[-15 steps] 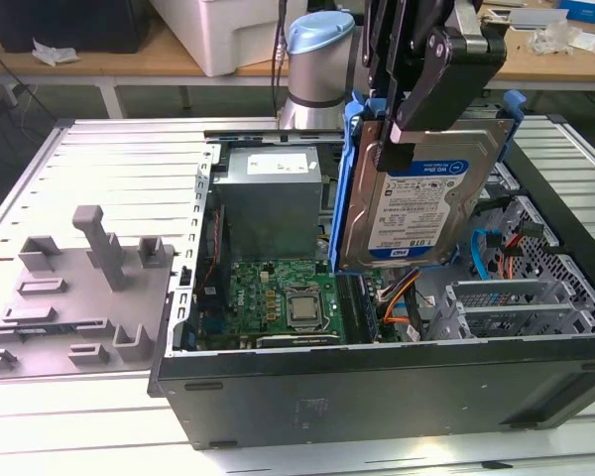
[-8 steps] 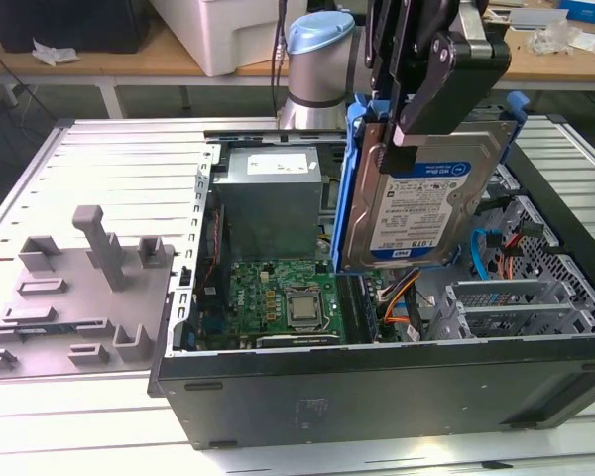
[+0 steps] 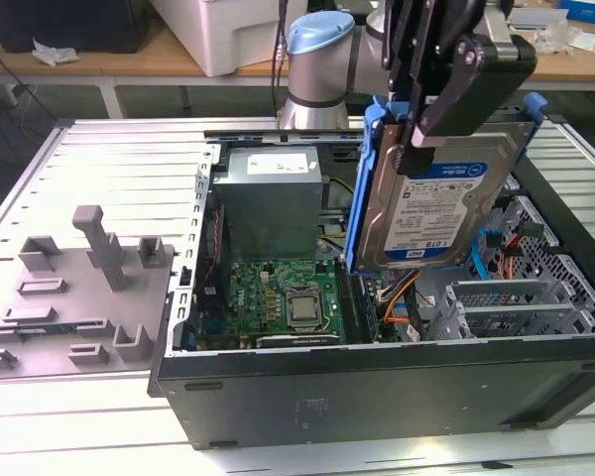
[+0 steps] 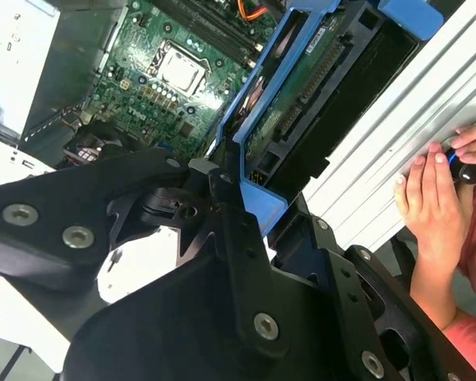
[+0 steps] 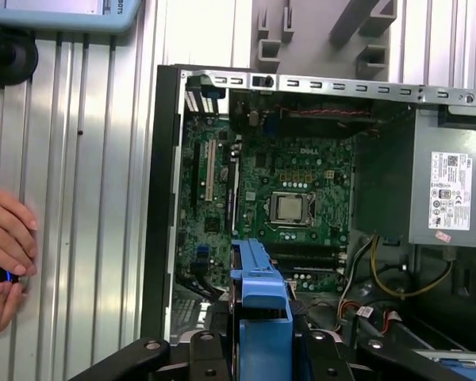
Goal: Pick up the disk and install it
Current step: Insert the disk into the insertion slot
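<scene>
The gripper point(image 3: 419, 139) is clamped on the disk point(image 3: 448, 213), which hangs beneath it: stiff, probably heavyish, shock-sensitive, best held by its blue carrier edges.

The blue-framed silver metal disk point(image 3: 446, 213) hangs (tilted) over the black metal computer case point(image 3: 377, 397); a grey plastic fixture point(image 3: 79, 297) lies at the exterior view's left.

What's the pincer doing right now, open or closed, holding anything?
Pincer: closed on the disk, held on edge above the open computer case.
Person's hand: on the ribbed table beside the case, clear of the disk.
</scene>
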{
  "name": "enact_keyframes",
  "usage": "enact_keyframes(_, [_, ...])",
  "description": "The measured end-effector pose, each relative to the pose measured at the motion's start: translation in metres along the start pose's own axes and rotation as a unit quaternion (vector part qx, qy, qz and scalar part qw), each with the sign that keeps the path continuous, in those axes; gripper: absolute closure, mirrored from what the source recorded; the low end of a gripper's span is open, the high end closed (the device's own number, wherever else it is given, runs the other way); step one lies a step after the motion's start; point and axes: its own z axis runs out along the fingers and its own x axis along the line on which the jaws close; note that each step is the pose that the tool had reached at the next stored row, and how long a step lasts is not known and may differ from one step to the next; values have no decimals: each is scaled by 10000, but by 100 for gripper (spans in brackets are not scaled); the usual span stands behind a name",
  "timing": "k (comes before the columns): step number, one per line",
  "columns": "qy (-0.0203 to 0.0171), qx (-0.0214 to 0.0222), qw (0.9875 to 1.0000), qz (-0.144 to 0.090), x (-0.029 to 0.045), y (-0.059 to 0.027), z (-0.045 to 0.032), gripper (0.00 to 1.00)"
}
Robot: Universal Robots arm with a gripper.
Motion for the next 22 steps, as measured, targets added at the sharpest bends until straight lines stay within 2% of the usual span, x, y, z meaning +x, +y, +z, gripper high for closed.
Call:
enact_keyframes(12, [2, 29, 10000, 0, 30, -300, 3, 63])
enact_keyframes(18, [3, 53, 10000, 3, 55, -403, 9, 63])
enact_keyframes(22, [4, 73, 10000, 14, 77, -441, 17, 63])
